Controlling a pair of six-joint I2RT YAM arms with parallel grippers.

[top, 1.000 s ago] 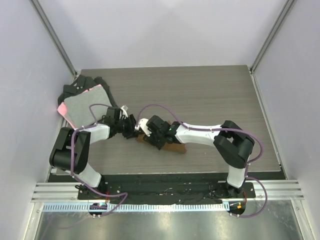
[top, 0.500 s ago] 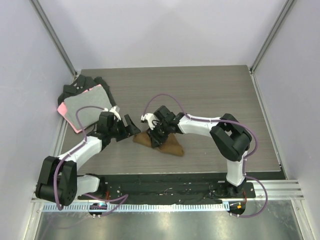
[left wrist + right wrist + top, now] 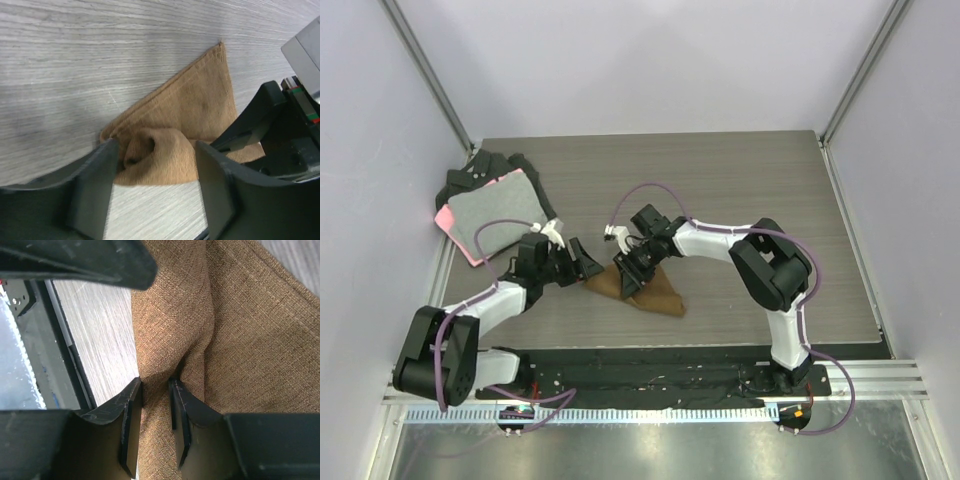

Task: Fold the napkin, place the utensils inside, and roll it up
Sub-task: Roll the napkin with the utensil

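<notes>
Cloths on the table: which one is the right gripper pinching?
The brown napkin mid-table; the right gripper is shut on a fold of it. The grey cloth and black cloths lie apart at the far left corner.

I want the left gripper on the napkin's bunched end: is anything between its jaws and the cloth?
Nothing visible. The left gripper stands open, a finger on either side of the bunched end of the napkin. The right gripper is shut on a fold of the same cloth close by, not in between.
</notes>
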